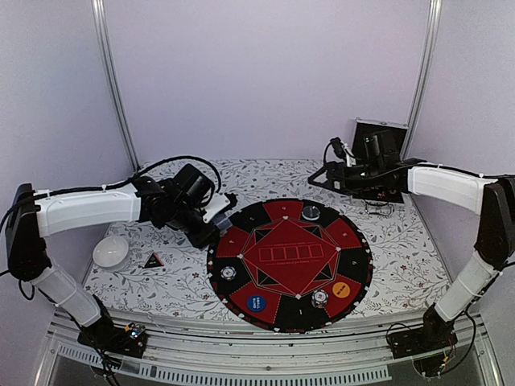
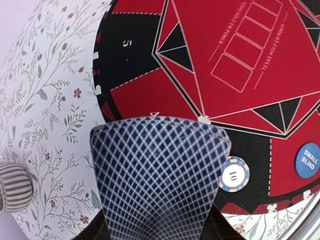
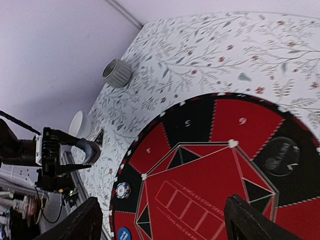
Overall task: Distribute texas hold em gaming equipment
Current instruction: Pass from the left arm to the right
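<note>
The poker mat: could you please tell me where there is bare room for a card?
The red centre is bare, as are the right-edge segments between the dark disc and orange marker. The near rim is crowded with striped chips and the blue marker.

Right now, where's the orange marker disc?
Top view: the orange marker disc lies on the round mat, near its front-right rim. A striped chip sits just to its left, and the blue disc lies further left.
</note>
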Motion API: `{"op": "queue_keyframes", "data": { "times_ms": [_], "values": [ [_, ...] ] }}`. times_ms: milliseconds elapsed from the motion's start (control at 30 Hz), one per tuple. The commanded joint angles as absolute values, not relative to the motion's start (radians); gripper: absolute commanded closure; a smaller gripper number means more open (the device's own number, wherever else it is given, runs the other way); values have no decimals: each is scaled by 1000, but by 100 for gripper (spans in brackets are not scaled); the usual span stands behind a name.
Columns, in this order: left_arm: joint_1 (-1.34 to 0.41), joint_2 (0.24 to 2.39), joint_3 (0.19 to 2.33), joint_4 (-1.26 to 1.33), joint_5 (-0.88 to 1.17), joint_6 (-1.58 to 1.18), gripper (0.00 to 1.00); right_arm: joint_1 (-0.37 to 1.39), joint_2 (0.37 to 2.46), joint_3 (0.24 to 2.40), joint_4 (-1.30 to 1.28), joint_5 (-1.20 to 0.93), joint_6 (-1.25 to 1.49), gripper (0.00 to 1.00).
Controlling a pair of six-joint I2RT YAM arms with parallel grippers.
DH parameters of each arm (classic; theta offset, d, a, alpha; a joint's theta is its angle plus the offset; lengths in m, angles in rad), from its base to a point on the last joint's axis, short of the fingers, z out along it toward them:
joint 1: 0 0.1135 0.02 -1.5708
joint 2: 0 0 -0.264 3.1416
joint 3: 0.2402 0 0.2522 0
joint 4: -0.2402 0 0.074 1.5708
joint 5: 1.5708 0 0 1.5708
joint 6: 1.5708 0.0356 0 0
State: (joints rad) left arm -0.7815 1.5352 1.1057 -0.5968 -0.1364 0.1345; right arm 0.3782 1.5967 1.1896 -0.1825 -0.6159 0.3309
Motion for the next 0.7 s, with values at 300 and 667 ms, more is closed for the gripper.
{"op": "queue_keyframes", "data": {
  "times_ms": [300,667],
  "values": [
    [-877,1501,1165,-580,-142,280,57,649,1959,1388,94,-998,481,16],
    [-882,1497,1170,-567,-146,290,58,723,2171,1545,173,-1082,571,19]
  ]
}}
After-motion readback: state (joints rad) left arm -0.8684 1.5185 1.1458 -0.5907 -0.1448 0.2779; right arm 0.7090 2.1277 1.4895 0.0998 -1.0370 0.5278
